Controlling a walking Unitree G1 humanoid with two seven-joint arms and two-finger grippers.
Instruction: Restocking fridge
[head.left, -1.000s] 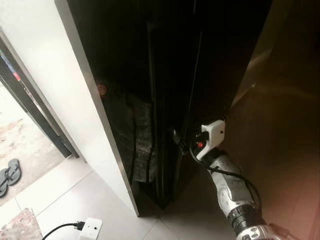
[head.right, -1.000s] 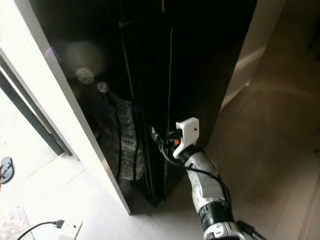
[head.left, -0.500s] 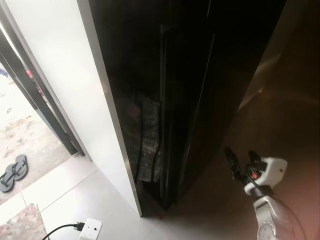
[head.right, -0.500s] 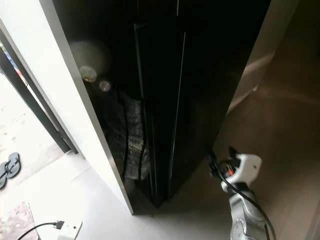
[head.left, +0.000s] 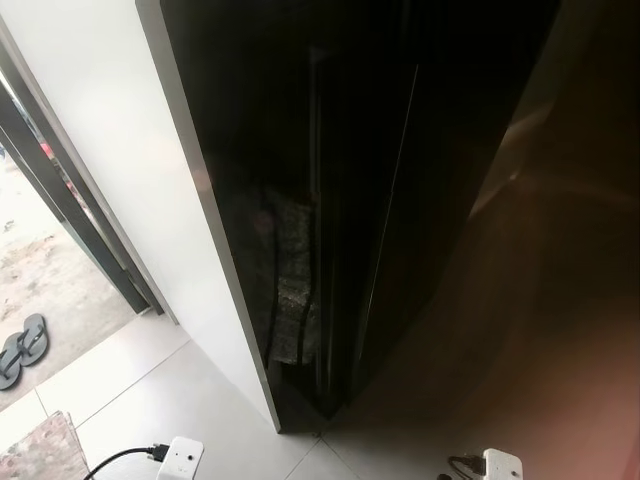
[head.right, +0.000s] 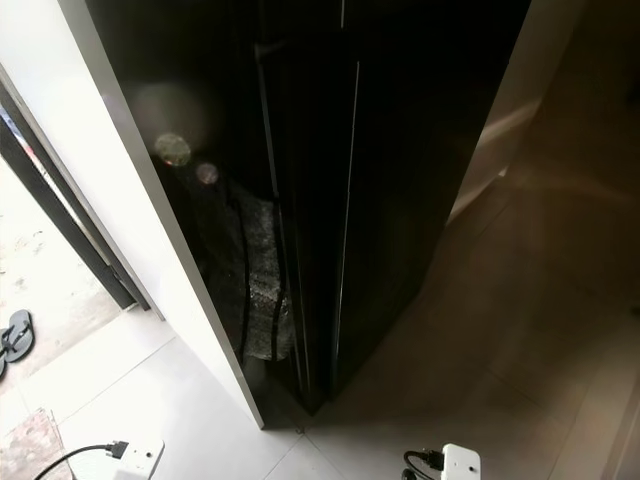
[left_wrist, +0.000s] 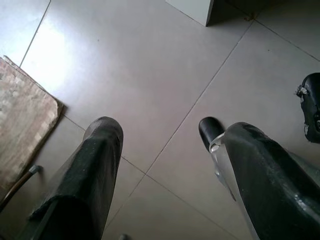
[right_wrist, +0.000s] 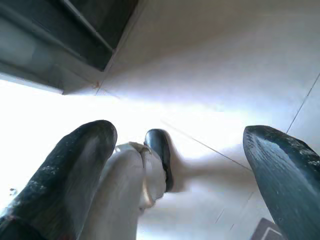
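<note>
Dropping away from the fridge is what the right arm has just done: a second ago its hand was up against the seam between the two dark doors, half a second ago it hung lower at about 4 o'clock from the fridge's bottom corner, and now only its white wrist housing (head.right: 460, 463) peeks in at 6 o'clock in the head views. The right hand (right_wrist: 180, 165) points down at the pale floor tiles, its two black fingers (right_wrist: 75, 170) spread wide with nothing between them, and the robot's own foot (right_wrist: 159, 155) shows past them. The left hand (left_wrist: 165, 165) hangs idle as well, fingers apart and empty over the tiles, with a corner of a beige mat (left_wrist: 22, 125) at its side.

Further out, the fridge (head.right: 400, 150) stands at 12 o'clock, tall, black and glossy, both doors looking shut along the thin bright seam. A white wall edge (head.left: 120, 180) runs at 10 o'clock, with a doorway and sandals (head.left: 20, 350) at 8 o'clock and the left arm's white wrist housing at 7 o'clock.

My reading is that the door was not pulled open, so restocking has not properly begun; no food or drink to load is visible, and a fresh reach for the door edge seems needed.
</note>
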